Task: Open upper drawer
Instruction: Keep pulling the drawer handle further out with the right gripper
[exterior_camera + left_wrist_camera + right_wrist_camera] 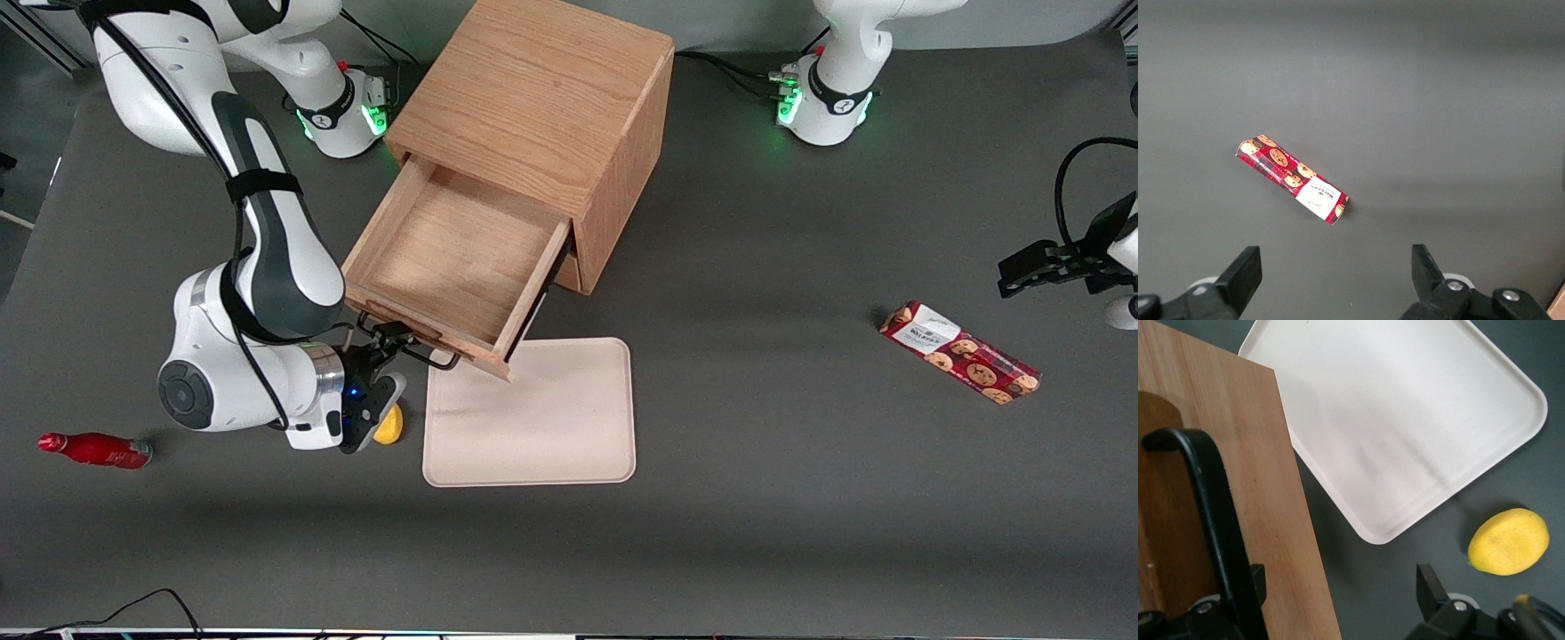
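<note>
The upper drawer stands pulled far out of the oak cabinet, and its shallow wooden tray is bare. Its dark bar handle runs along the drawer front nearest the front camera. My right gripper is at the end of that handle toward the working arm's side, level with the drawer front. In the right wrist view the gripper is open. The handle passes by one finger, and the oak drawer front lies between the fingers. The lower drawer is hidden under the upper one.
A cream tray lies flat on the table below the drawer front, also in the right wrist view. A lemon sits beside the gripper. A red bottle lies toward the working arm's end. A cookie packet lies toward the parked arm's end.
</note>
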Robot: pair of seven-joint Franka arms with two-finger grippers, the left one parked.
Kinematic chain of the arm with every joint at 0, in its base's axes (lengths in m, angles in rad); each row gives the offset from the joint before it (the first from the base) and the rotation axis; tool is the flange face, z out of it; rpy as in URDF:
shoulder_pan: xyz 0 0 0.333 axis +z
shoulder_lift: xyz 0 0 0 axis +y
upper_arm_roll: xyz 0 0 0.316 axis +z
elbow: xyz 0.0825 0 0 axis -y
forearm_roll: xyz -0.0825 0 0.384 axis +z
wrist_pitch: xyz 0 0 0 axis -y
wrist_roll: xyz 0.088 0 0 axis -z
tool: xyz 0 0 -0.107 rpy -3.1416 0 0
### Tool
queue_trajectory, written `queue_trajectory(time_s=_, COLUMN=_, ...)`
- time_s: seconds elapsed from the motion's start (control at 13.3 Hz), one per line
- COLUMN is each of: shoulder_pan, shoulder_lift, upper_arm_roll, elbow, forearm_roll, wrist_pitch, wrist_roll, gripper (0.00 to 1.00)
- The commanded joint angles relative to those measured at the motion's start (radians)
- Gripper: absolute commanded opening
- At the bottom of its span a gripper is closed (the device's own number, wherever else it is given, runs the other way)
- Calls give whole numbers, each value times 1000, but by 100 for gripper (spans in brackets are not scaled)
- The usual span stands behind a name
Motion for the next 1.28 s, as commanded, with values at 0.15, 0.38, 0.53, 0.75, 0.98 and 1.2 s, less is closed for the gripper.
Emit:
queue_trajectory(time_s=0.15, shoulder_pan=-31, shoulder_lift=32, upper_arm_roll=16, elbow=57, forearm_roll=-14, wrist_pitch=-11, wrist_roll=-38, gripper=100)
queue_trajectory(time_s=0.38, shoulder_pan=-31, shoulder_lift=36, upper_arm_roll=16, elbow=66, forearm_roll=-14, wrist_pitch=-11, wrist_roll=-43, gripper=100)
queue_trajectory(time_s=0.53, shoulder_pan=-31, shoulder_lift=33, upper_arm_roll=16, elbow=74, forearm_roll=-12, wrist_pitch=-14, wrist_roll=-41, gripper=100)
queue_trajectory(time_s=0.75, shoulder_pan=-28, shoulder_lift=1, upper_arm_roll=16, elbow=114, forearm_roll=-14, wrist_pitch=-51, wrist_roll=-40, gripper=100)
queue_trajectory(time_s=0.98, shoulder_pan=-25, shoulder_lift=-23, upper_arm_roll=17, elbow=158, forearm_roll=-33, wrist_pitch=-98, wrist_roll=-41, gripper=100)
queue_trajectory(time_s=1.2, shoulder_pan=-32, shoulder_lift=-132, upper_arm_roll=16, elbow=160, forearm_roll=-81, wrist_pitch=-137, wrist_roll=-28, gripper=100)
